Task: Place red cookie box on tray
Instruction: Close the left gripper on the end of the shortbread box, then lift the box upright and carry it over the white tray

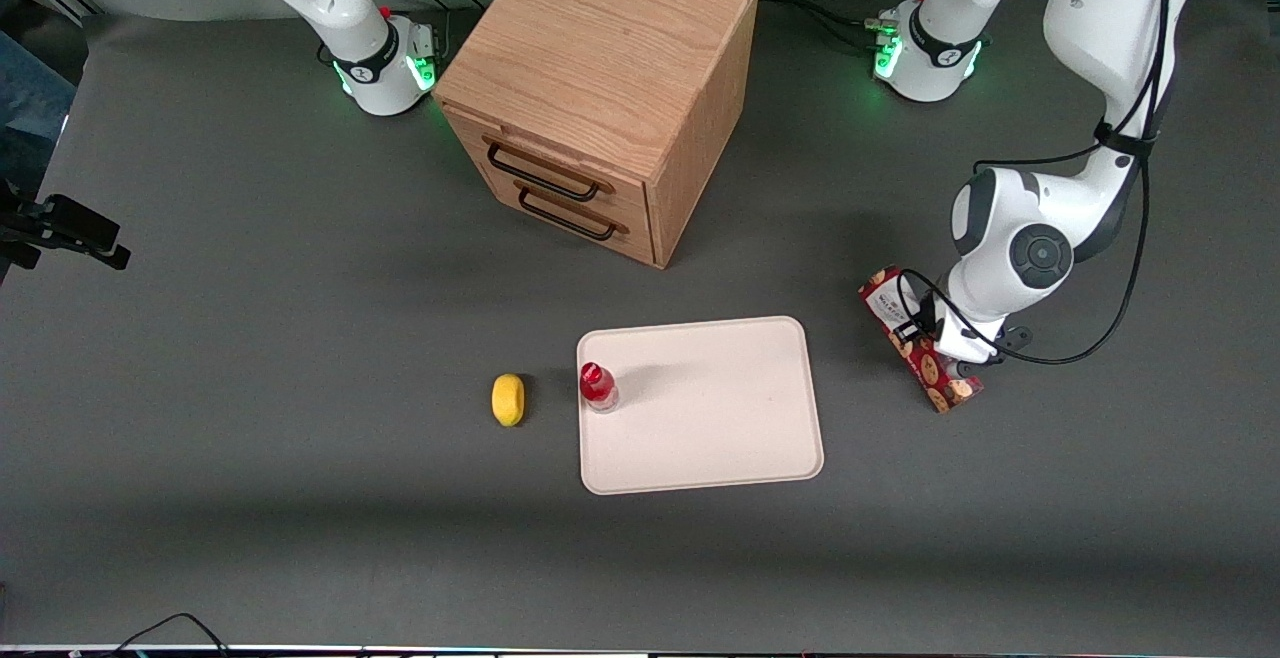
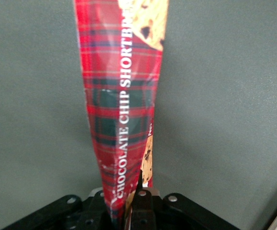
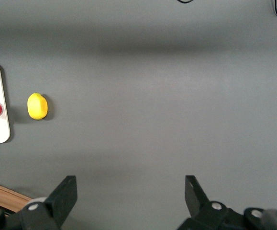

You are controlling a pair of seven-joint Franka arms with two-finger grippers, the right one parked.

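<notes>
The red cookie box [image 1: 905, 333] is a long slim tartan carton with cookie pictures. It sits toward the working arm's end of the table, beside the tray and apart from it. My left gripper [image 1: 945, 346] comes down on the box's middle. In the left wrist view the box [image 2: 121, 110] runs away from the gripper [image 2: 128, 194], which is shut on it, with one dark finger [image 2: 141, 191] pressed against its side. I cannot tell whether the box rests on the table or hangs just above it. The cream-white tray [image 1: 720, 418] lies flat near the table's middle.
A small red-capped bottle [image 1: 598, 386] stands on the tray at the edge nearest the parked arm. A yellow lemon [image 1: 508, 399] lies on the table beside that edge. A wooden two-drawer cabinet [image 1: 600, 88] stands farther from the front camera than the tray.
</notes>
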